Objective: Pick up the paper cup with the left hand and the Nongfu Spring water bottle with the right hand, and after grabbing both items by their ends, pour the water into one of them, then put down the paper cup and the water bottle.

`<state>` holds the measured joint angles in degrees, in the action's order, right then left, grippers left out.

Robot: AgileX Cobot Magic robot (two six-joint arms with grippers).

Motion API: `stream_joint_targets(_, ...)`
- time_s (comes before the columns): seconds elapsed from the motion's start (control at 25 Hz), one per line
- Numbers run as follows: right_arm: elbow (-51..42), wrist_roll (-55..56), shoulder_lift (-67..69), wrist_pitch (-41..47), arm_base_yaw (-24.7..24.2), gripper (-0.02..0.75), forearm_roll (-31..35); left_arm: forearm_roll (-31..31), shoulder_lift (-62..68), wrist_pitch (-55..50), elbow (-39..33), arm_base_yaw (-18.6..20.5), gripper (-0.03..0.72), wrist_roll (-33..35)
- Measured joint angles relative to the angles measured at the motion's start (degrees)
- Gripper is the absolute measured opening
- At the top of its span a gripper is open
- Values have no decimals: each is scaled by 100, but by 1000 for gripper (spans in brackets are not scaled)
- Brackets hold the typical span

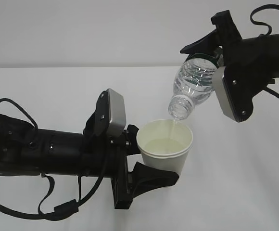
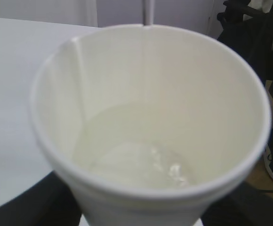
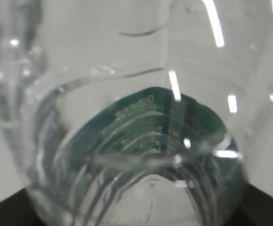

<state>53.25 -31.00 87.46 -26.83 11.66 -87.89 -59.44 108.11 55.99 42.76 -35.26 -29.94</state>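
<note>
My left gripper (image 1: 146,161) is shut on the white paper cup (image 1: 164,147), held upright above the table. The cup (image 2: 146,117) fills the left wrist view, with water (image 2: 136,155) pooled in its bottom. My right gripper (image 1: 211,65) is shut on the base end of the clear Nongfu Spring water bottle (image 1: 193,84), tilted mouth-down to the left. A thin stream of water (image 1: 174,126) runs from the bottle's open mouth into the cup. The bottle (image 3: 136,141) with its dark green label (image 3: 146,127) fills the right wrist view; the right fingers show at its lower corners.
The white table (image 1: 57,91) stretches behind and below both arms. Dark objects stand past the table's edge (image 2: 254,33) at the upper right of the left wrist view.
</note>
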Motion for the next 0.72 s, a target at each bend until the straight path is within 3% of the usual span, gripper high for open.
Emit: stream_joint_targets(0.72,0,-11,0,0,0,491,0,0,0,-26,0,0,481,0)
